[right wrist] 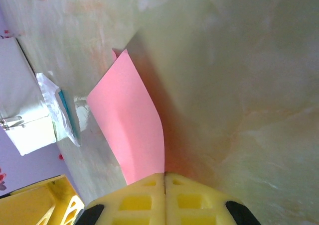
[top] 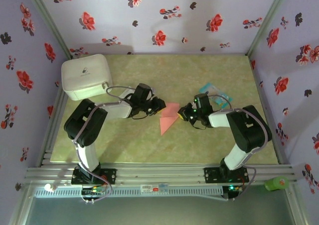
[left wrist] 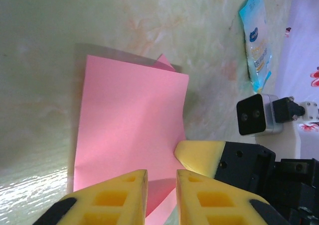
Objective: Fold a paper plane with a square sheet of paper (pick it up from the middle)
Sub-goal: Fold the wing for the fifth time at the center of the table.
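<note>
Partly folded salmon-pink paper (top: 168, 118) lies centrally on the table (top: 149, 75).

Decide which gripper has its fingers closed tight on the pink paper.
The right gripper: its yellow fingers meet, with the pink paper pinched between them. The left gripper has a narrow gap between its fingers.

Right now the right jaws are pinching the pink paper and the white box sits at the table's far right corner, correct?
Not quite: the white box sits at the far left corner of the table, as the top view shows. The right jaws do pinch the pink paper.
</note>
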You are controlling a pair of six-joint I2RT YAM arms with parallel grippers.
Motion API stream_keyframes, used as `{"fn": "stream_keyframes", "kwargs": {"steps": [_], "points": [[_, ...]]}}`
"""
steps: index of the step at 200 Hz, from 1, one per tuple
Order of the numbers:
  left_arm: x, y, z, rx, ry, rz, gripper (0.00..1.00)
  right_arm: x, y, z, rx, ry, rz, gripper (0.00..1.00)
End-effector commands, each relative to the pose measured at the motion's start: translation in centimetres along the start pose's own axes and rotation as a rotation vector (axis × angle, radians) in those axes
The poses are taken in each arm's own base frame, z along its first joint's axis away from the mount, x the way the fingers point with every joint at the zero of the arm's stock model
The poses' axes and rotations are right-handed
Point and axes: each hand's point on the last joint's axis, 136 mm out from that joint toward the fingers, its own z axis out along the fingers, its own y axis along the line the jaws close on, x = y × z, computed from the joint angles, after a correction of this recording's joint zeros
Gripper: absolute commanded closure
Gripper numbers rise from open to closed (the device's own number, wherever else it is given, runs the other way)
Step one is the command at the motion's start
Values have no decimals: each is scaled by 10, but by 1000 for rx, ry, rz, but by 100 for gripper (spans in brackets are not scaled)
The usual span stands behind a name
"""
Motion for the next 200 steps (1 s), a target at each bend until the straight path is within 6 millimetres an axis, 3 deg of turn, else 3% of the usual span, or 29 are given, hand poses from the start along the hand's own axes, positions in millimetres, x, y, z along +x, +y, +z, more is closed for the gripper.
{"fn": "stream_keyframes", "kwargs": {"steps": [1, 43, 107, 200], "points": [[2, 3, 13, -4, 21, -11, 78, -2, 4, -3, -15, -36, 5, 93], [6, 18, 26, -42, 57, 3, 80, 1, 7, -3, -29, -17, -2, 91], [19, 51, 37, -126, 107, 7, 83, 5, 19, -4, -53, 51, -101, 78], [19, 54, 35, -141, 109, 28, 84, -2, 33, 4, -110, 148, -143, 75]]}}
